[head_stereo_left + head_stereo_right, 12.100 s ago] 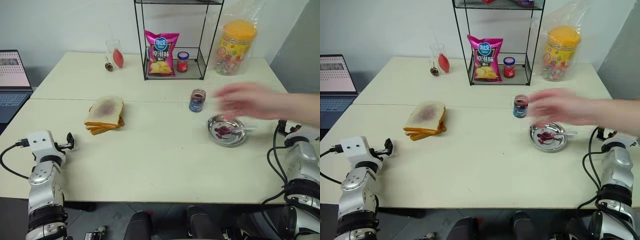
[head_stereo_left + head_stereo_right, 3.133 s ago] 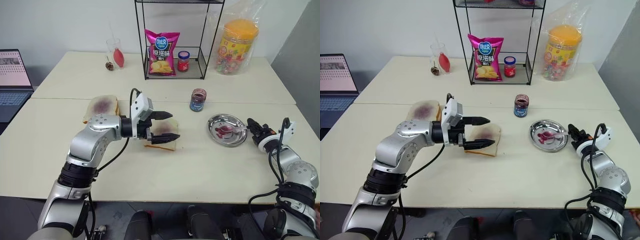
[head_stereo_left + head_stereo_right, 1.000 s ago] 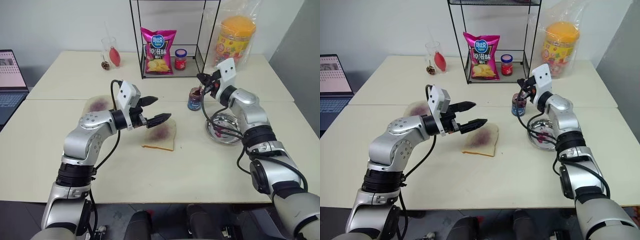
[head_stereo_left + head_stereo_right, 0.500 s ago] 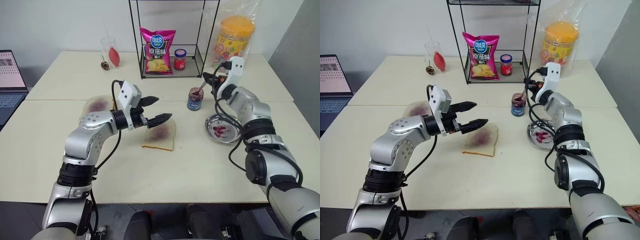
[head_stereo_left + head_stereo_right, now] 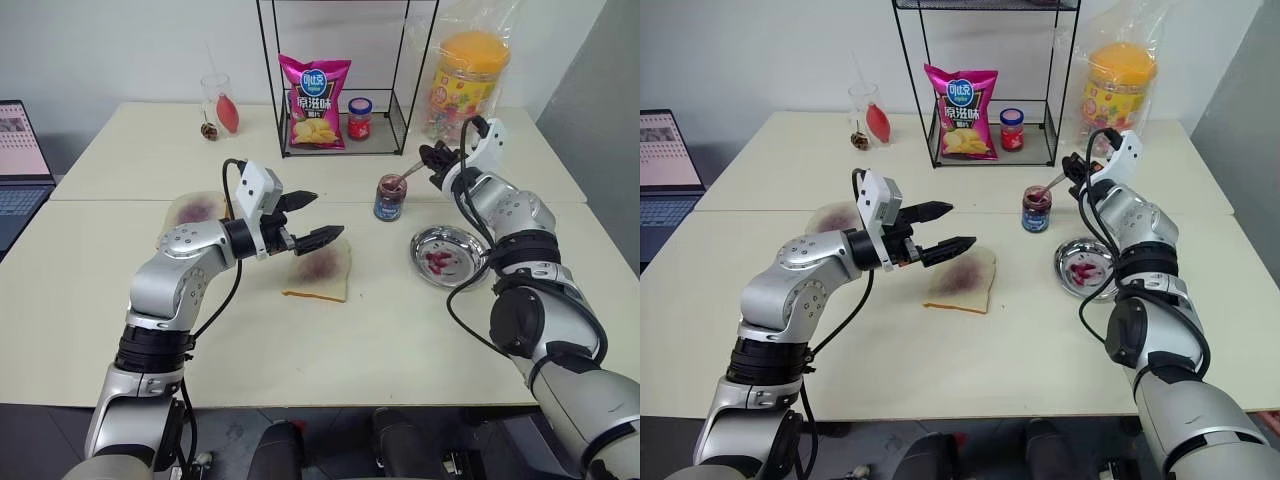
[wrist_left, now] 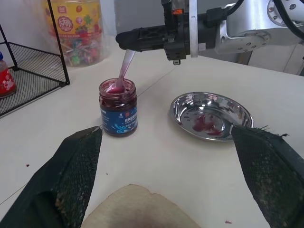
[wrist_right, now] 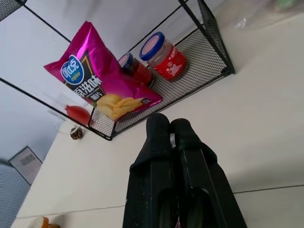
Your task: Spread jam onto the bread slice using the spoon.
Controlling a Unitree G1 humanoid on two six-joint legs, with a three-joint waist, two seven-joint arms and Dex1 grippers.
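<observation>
The jam jar (image 5: 390, 197), clear glass with a blue label, stands mid-table, right of the bread slice (image 5: 320, 272). That slice lies flat and carries a purple-red jam streak. The spoon (image 6: 124, 69) has its bowl down in the jam, and its handle leans up toward my right gripper (image 5: 433, 160). That gripper is shut on the top of the handle, just right of and above the jar. My left gripper (image 5: 328, 215) hovers open over the slice's far edge, holding nothing.
A steel dish (image 5: 448, 257) smeared with jam sits right of the jar. A stack of bread (image 5: 195, 210) lies behind my left arm. The wire rack (image 5: 340, 100) holds a chip bag and a blue-lidded jar. A candy tub (image 5: 465, 85) stands at the back right.
My right gripper has shifted right of the jar and rolled its wrist, tilting the spoon handle to the right. The left arm and the bread slice stayed put.
</observation>
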